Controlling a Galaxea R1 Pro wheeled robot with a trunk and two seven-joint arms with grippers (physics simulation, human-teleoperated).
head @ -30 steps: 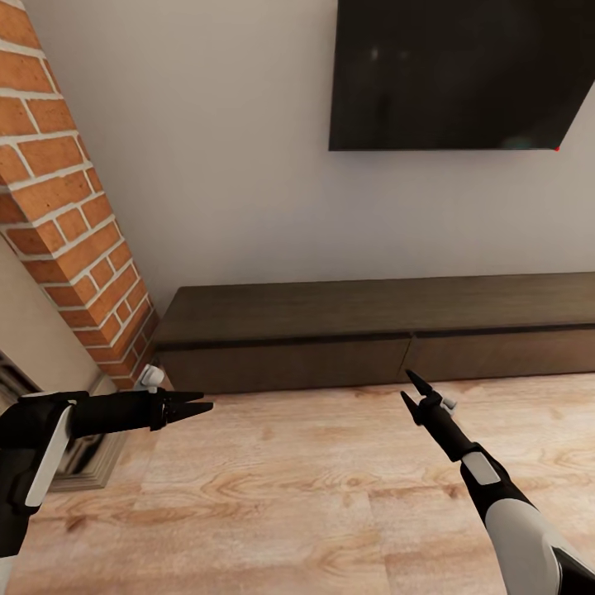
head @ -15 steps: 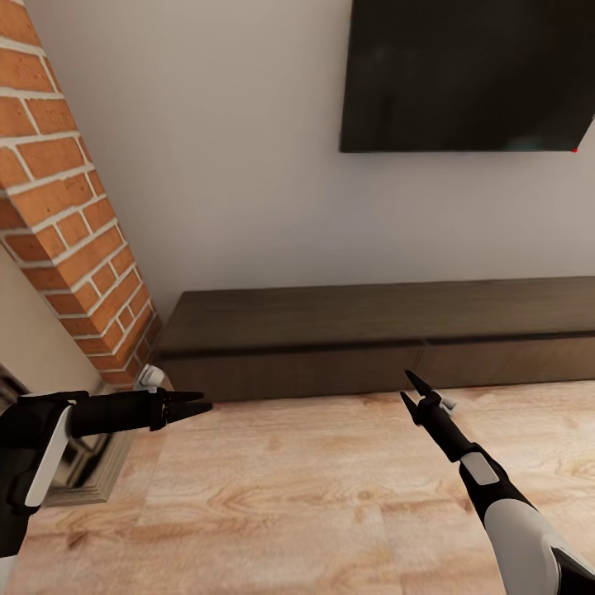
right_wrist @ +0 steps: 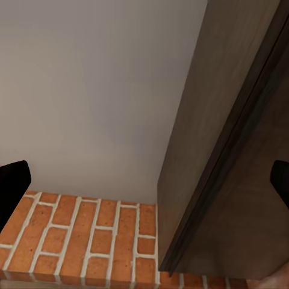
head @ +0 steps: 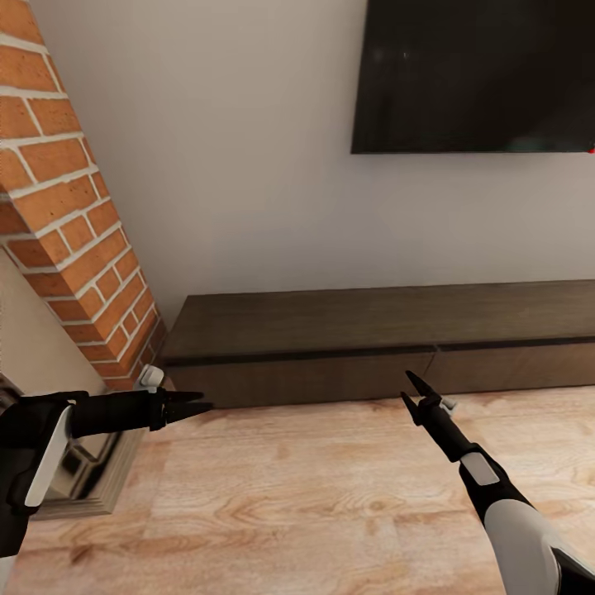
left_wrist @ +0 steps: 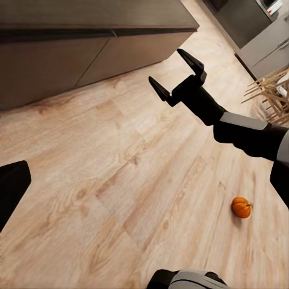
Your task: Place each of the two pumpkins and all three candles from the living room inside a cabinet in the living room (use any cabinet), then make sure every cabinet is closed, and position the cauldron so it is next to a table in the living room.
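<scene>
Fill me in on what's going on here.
The robot faces the long cabinet under a wall TV, beside a brick column. Both cabinet fronts look shut. The left gripper and right gripper hang over the wood floor, both open and holding nothing. One pumpkin lies on the floor, seen past the right arm in the left wrist view.

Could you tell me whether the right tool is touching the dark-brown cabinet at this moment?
Apart. In the head view the open right tool sits in front of the cabinet, and the left wrist view shows bare wooden floor between them.
</scene>
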